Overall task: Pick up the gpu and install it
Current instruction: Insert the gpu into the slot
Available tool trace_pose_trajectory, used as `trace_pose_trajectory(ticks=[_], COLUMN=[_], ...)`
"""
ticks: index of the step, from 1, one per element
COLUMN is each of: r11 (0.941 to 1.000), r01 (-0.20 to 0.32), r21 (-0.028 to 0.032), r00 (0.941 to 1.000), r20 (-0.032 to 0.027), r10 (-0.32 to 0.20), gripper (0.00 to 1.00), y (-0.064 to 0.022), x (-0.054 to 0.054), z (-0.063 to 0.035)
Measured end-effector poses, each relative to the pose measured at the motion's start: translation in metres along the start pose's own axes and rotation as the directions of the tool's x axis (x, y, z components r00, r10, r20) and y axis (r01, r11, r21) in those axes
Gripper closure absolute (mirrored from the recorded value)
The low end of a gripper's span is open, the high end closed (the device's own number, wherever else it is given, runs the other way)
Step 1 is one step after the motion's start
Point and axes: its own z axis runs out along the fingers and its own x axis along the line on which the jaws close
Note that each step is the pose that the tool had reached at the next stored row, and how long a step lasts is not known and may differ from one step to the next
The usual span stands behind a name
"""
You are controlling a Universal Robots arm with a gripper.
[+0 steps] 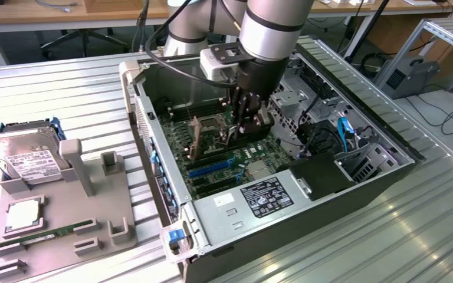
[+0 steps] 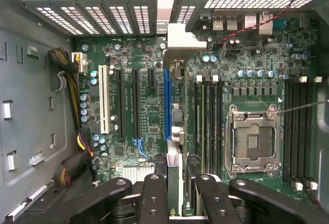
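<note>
- The open black and grey computer case (image 1: 305, 194) is lying on its side on the ribbed metal bench (image 1: 61, 94), and the arm is reaching down through its open face with the case walls standing close on all sides.
- Inside the case, the green motherboard (image 2: 149, 111) is showing an empty silver processor socket (image 2: 253, 142), black memory slots (image 2: 208, 121), one white expansion slot (image 2: 104, 98), and a long blue expansion slot (image 2: 167, 103).
- The black end effector (image 1: 246, 121) is hanging low over the board, near the socket in the exterior view.
- Its fingers (image 2: 154, 198) are clamping a thin flat dark card with a silver metal end bracket, the gpu (image 2: 175, 131), seen edge-on in the wrist view.
- The card is standing on edge, its long axis running along the blue slot and its bracket end (image 2: 177, 41) pointing toward the slotted rear panel; it seems to be sitting just over that slot, though contact is hard to judge.
- To the exterior view's left, a grey fixture tray (image 1: 61, 230) is resting on the bench, holding a silver labelled hard drive in a blue-tabbed caddy (image 1: 22, 156), a square processor chip (image 1: 23, 215) and a narrow green memory stick (image 1: 42, 236).
</note>
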Motion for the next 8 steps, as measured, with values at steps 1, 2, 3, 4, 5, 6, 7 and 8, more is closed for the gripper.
trace_pose_trajectory(ticks=[1, 2, 3, 4, 5, 6, 7, 8], r11=[1.0000, 1.0000, 1.0000, 1.0000, 1.0000, 1.0000, 1.0000, 1.0000], r01=[0.000, 0.000, 0.000, 0.000, 0.000, 0.000, 0.000, 0.000], r21=[0.0000, 0.0000, 0.0000, 0.0000, 0.0000, 0.0000, 0.0000, 0.0000], r00=[1.0000, 1.0000, 1.0000, 1.0000, 1.0000, 1.0000, 1.0000, 1.0000], r20=[0.0000, 0.0000, 0.0001, 0.0000, 0.0000, 0.0000, 0.0000, 0.0001], r10=[0.000, 0.000, 0.000, 0.000, 0.000, 0.000, 0.000, 0.000], gripper=[0.74, 0.74, 0.74, 0.74, 0.74, 0.74, 0.74, 0.74], y=[0.0001, 0.0001, 0.0002, 0.0003, 0.0003, 0.0004, 0.0005, 0.0006], x=[0.0001, 0.0001, 0.0002, 0.0003, 0.0003, 0.0004, 0.0004, 0.0005], z=[0.0003, 0.0005, 0.0008, 0.0010, 0.0012, 0.0014, 0.0017, 0.0020])
